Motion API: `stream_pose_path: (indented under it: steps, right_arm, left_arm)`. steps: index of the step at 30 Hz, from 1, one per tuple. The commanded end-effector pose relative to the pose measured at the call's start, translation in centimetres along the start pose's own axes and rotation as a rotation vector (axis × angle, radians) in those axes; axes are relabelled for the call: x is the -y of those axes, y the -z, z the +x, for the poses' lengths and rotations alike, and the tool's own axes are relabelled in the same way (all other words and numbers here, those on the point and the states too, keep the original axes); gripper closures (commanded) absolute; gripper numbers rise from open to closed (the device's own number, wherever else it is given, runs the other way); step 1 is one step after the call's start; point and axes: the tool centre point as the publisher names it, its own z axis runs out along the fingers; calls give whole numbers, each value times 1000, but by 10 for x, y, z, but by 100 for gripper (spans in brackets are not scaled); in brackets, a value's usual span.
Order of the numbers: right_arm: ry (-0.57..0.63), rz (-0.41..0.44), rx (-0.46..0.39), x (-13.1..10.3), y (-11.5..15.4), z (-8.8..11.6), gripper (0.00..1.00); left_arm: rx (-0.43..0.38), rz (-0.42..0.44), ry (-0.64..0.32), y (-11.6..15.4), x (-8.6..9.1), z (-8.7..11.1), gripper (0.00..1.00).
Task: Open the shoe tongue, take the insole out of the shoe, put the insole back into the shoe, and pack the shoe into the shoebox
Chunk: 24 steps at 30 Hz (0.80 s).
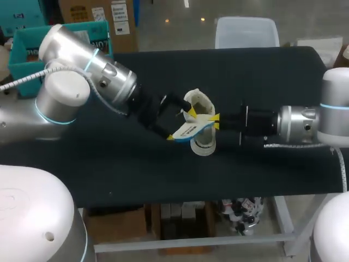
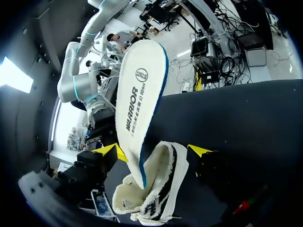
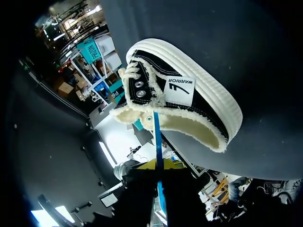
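Right gripper (image 3: pixel 160 165): fingers clamped on one end of insole (image 2: pixel 142 94), insole lifted clear of table. Left gripper (image 2: pixel 155 151): fingers (image 2: pixel 199 150) spread wide, one either side of insole and shoe (image 3: pixel 189 94); contact not discernible. Insole's narrow end sits at shoe mouth. Shoe black, white sole, fleecy lining, mid-way between both grippers on dark table (image 1: pixel 109 164).

Left gripper (image 1: pixel 180 125) fingers spread wide; right gripper (image 1: pixel 214 118) fingers clamped.

Right claw (image 3: pixel 159 165) hides one end of the insole (image 3: pixel 156 135).
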Motion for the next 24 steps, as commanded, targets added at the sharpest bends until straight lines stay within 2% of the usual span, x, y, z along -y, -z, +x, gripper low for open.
stream_pose_path:
  steps: [1, 4, 5, 15, 18, 22, 23, 24]
  right_arm:
    - [-2, 7, -22, -3, 3, -4, 100]
    - [-6, 16, -27, -3, 3, -4, 100]
    - [-8, 29, -32, -3, 2, -5, 100]
    - [-20, 59, -26, -6, -9, -10, 100]
    - [-20, 65, -21, -6, -12, -11, 100]
    - [-19, 67, -20, -5, -13, -11, 100]
    - [-18, 67, -20, -5, -13, -11, 100]
    - [-18, 67, -19, -5, -13, -11, 100]
  left_arm:
    - [146, 6, 1, -9, -13, 12, 22]
    - [185, 12, 13, -9, -19, 11, 38]
    - [192, 12, 16, -10, -21, 10, 47]
    - [274, 31, 25, -17, -40, -2, 54]
    - [279, 37, 24, -20, -43, -6, 60]
    - [280, 42, 25, -24, -47, -9, 86]
    - [281, 45, 26, -24, -49, -10, 100]
    - [282, 47, 26, -25, -50, -11, 100]
